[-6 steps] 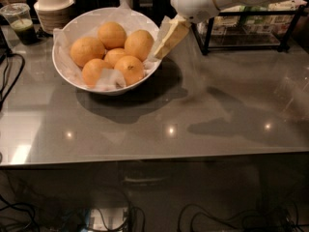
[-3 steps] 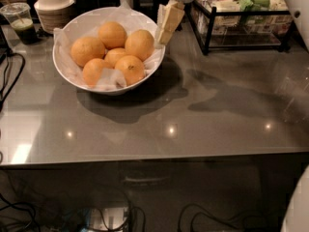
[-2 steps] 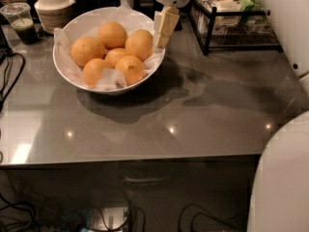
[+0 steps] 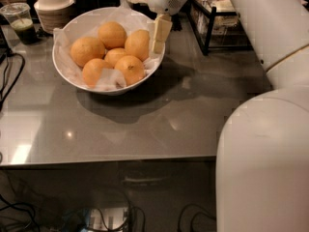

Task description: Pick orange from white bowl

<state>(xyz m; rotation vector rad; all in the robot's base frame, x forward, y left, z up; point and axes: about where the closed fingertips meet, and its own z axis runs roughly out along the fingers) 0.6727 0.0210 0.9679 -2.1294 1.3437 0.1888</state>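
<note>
The cream claw (image 4: 161, 34) had swung upright at the right rim of the wide glossy white bowl (image 4: 144, 77), beside a round orange (image 4: 137, 45). Whether it was spread could not be told.

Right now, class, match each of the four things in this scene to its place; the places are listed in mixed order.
Things: 1 gripper; 2 plastic cup; 3 beige bowl stack; 4 oranges.
Places: A back left corner of the table; B inside the white bowl; C at the white bowl's right rim; D just behind the white bowl's left rim.
Pairs: 1-C; 2-A; 3-D; 4-B.
</note>
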